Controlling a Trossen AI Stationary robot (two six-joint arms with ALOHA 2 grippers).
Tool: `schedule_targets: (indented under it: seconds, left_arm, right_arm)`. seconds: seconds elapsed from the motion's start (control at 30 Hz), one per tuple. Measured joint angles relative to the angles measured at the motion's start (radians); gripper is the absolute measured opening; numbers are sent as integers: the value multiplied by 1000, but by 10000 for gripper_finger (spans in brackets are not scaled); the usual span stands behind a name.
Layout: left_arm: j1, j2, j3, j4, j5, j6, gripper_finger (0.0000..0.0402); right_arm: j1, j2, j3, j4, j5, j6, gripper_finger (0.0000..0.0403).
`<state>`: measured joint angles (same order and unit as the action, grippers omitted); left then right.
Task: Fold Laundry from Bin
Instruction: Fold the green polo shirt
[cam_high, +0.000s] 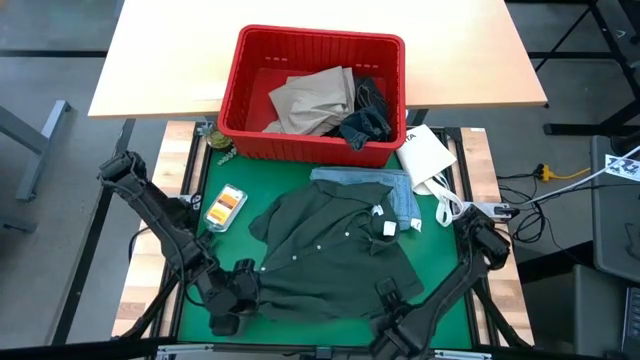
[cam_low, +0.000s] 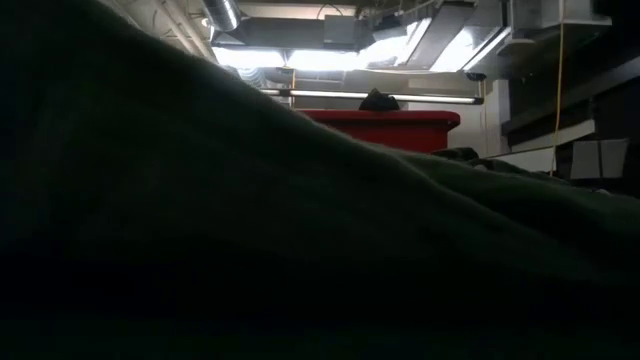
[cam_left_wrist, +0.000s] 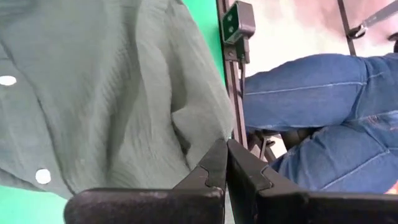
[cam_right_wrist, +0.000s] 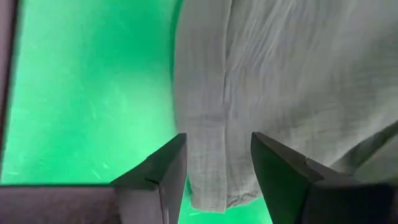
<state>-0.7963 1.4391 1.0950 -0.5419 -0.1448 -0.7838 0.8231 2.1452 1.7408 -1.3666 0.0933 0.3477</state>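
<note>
Overhead, a green tabletop (cam_high: 215, 180) carries a dark green shirt (cam_high: 330, 250) spread wide across its middle and near half, buttons showing down its front. At the far edge stands a red bin (cam_high: 250, 90), holding tan trousers (cam_high: 310, 100) and dark blue jeans (cam_high: 368, 115) bunched toward its right side. A light blue garment (cam_high: 395, 185) lies just in front of the bin, partly under the shirt's far edge. A white packet (cam_high: 425, 150) sits by the far right corner, and a small orange and white pack (cam_high: 225, 205) lies near the left edge.

The left gripper (cam_high: 240, 290) is at the near left corner, its fingers (cam_left_wrist: 214, 165) pressed fully together on the shirt's hem. The right gripper (cam_right_wrist: 217, 162) is at the near edge toward the right, its fingers set partly apart with the shirt's hem lying between them; whether they pinch the cloth cannot be told. Beyond the near edge, a person's legs in jeans (cam_left_wrist: 323, 118) show in the left wrist view.
</note>
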Motion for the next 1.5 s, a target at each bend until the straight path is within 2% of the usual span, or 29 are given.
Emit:
schedule_targets:
  seconds: [0.13, 0.3, 0.4, 0.5, 0.6, 0.8, 0.87, 1.07, 1.17, 1.23, 1.33, 1.5]
  left_arm:
    - [-21, 0, 0, 0, -16, -3, 0]
    - [-37, 0, 0, 0, -28, -3, 0]
    - [-44, 0, 0, 0, -34, -11, 0]
    - [-45, 0, 0, 0, -41, -28, 0]
    - [-45, 0, 0, 0, -40, -52, 0]
    - [-45, 0, 0, -4, -21, -103, 0]
    - [-48, -4, 0, -4, -8, -112, 0]
    - [-68, -59, 0, -5, -7, -162, 0]
    - [-87, -97, 0, -5, -18, -184, 0]
    - [-103, -125, 0, -6, -27, -193, 0]
    - [-126, -170, 0, -9, -83, -205, 0]
    - [-158, -281, 2, -53, -220, -205, 0]
  right_arm:
    - [-30, 1, -94, 20, -26, -11, 177]
    - [-73, 1, -204, 68, -161, -86, 177]
    - [-87, -4, -262, 91, -204, -119, 177]
    - [-100, -7, -292, 105, -254, -142, 175]
    - [-107, -5, -289, 101, -295, -171, 153]
    - [-103, 4, -218, 83, -356, -232, 38]
    - [-103, 5, -181, 57, -358, -256, 12]
    - [-103, 5, -16, -103, -330, -276, 30]
    - [-103, 4, 94, -206, -280, -276, 16]
    - [-103, -4, 155, -196, -264, -275, 7]
    - [-103, -19, 244, -204, -219, -265, 10]
    - [-103, -66, 359, -203, -45, -256, 11]
